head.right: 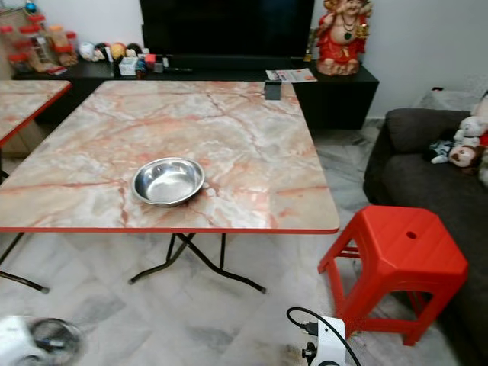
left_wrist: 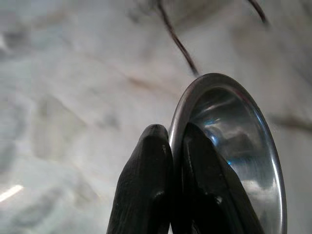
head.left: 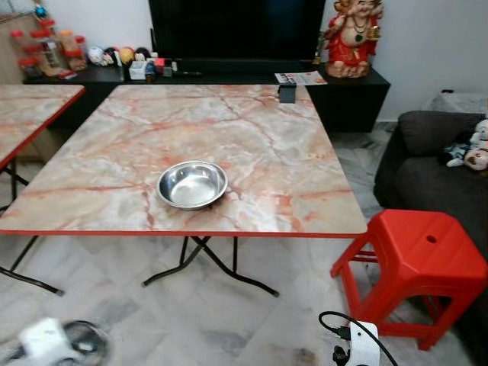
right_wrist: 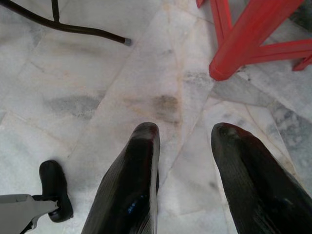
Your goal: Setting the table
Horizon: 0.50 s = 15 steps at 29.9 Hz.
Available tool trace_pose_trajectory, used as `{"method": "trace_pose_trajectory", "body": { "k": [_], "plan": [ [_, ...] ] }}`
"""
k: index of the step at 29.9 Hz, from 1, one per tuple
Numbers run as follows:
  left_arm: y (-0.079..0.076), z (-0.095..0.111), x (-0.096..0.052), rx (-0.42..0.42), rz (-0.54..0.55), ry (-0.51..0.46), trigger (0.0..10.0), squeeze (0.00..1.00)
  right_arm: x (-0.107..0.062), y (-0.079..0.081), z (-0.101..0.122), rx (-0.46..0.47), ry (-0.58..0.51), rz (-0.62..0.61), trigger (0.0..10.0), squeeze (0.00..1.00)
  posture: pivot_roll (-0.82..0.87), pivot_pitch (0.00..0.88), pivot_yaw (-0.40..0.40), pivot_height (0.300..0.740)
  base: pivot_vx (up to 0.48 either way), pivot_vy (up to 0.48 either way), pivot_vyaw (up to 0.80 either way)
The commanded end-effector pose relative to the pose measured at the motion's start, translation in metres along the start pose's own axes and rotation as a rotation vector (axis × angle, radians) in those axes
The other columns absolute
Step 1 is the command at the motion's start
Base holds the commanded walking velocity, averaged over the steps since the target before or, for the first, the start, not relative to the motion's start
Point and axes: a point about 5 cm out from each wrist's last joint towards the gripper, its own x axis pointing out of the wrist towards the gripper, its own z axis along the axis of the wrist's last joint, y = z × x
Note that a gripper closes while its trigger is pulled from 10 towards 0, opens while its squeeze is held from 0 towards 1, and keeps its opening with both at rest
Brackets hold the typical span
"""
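Left eye view: a marble-patterned folding table (head.left: 252, 137) with a red edge stands ahead. One steel bowl (head.left: 192, 184) sits on it near the front edge, slightly left of centre. A small dark object (head.left: 287, 93) stands at the table's far edge. A second table (head.left: 30, 114) of the same pattern is cut off at the left. A red plastic stool (head.left: 415, 263) stands just beside the table's front right corner, with a dark sofa (head.left: 435, 164) behind it holding soft toys. Behind the table are a black cabinet (head.left: 351, 95), a dark screen and a red figurine (head.left: 352, 38). At the lower left, blurred and low over the floor, the left gripper (head.left: 72, 339) carries a second bowl (head.left: 85, 337). The right arm's wrist is cut off at the bottom edge.

Right eye view: same layout; the table's black crossed legs (head.right: 194, 267) stand on the marble floor (head.right: 191, 320).

Left wrist view: the left gripper's fingers (left_wrist: 146, 190) are clenched on the rim of the second bowl, one finger outside and one inside. The background floor is blurred.

Right wrist view: the right gripper (right_wrist: 185, 141) hangs over the floor with its fingers spread apart, grasping nothing. A stool leg and a table foot lie beyond it.
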Motion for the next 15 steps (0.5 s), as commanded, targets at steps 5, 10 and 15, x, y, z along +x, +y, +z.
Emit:
{"method": "trace_pose_trajectory", "body": {
  "k": [5,10,15],
  "plan": [
    [0.033,0.052,0.02,-0.051,0.258,-0.183,10.0,0.0,0.001,0.005,0.008,-0.011,-0.024,0.02,10.0,0.0,0.03,0.0,-0.024,0.74,0.0,0.0,0.0],
    [0.03,0.091,0.024,-0.051,0.285,-0.357,10.0,0.0,0.001,0.005,0.008,-0.005,-0.025,0.019,10.0,0.0,0.02,0.0,-0.02,0.74,0.0,0.0,0.0],
    [0.027,0.114,0.023,-0.034,0.301,-0.457,10.0,0.0,0.002,0.005,0.008,-0.003,-0.026,0.018,10.0,0.0,0.02,0.0,-0.023,0.74,0.0,0.0,0.0]
  ]
}}
